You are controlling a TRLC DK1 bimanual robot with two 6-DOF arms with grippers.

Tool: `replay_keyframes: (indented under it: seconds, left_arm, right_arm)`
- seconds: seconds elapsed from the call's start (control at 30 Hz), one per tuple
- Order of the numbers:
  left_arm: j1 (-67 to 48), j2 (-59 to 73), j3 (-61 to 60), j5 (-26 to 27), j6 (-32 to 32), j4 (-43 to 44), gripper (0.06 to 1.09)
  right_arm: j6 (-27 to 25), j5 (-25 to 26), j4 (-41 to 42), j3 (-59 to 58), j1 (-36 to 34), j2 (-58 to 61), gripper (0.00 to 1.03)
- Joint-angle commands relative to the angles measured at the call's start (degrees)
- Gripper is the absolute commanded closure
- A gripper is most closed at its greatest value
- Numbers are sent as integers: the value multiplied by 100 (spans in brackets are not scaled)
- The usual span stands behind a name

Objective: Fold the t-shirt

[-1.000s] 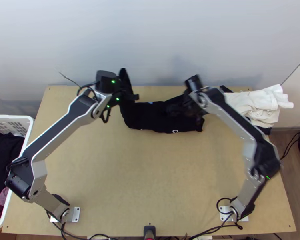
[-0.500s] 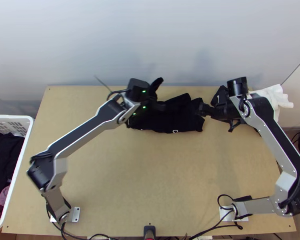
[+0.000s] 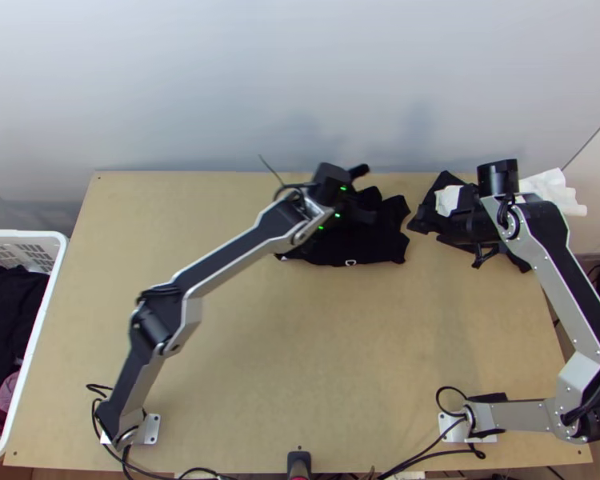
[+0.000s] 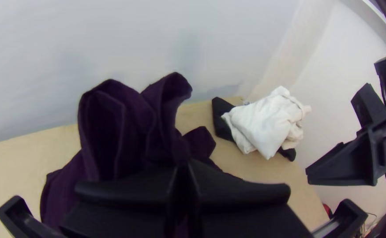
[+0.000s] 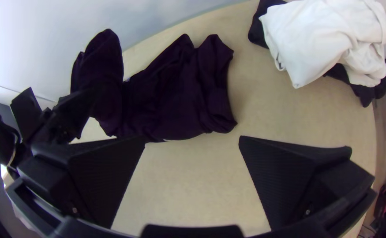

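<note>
1. The left tool [image 3: 368, 216] has gone right, bringing the held end of the black t-shirt [image 3: 386, 240] along. The right tool [image 3: 422, 223] has moved right, off the shirt.
2. The shirt is at the far side of the bench [image 3: 284, 344], right of the middle. It is bunched, with one part held up above the rest.
3. A white cloth [image 3: 554, 190] sits on a dark cloth [image 3: 444, 180] at the far right. The right arm [image 3: 544, 240] hangs over them and hides some.
4. A wall [image 3: 220, 96] stands just behind the shirt. A white basket [image 3: 62, 244] of clothes is on the left.
5. The left arm [image 3: 228, 256] slants from near left to far right, over the shirt. Its tool pinches the cloth.
6. The right arm bends out to the right, then back in. Its tool is wide apart.
</note>
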Motion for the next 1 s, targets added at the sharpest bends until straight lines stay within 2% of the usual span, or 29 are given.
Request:
replay_keyframes:
  seconds: [0.0,0.4,0.63,0.67,0.73,0.8,0.97]
  left_arm:
    - [-309,745,673,-178,-92,448,105]
    - [-458,1686,673,-336,-145,1371,105]
    - [-449,2002,761,-407,-145,1476,104]
    - [-440,2037,761,-407,-145,1485,93]
    - [-449,2046,761,-398,-154,1458,58]
    - [-493,1976,761,-389,-163,1379,11]
    - [-449,1238,761,-389,-233,1037,10]
  right_arm:
    - [40,-40,-14,-104,-322,-7,4]
    - [67,-49,-23,-376,-489,1,4]
    - [67,-49,-14,-481,-489,28,4]
    - [58,-49,-14,-499,-489,28,4]
    - [58,-49,-14,-517,-489,19,4]
    - [49,-49,-14,-534,-489,19,4]
    - [49,-49,30,-587,-437,72,4]
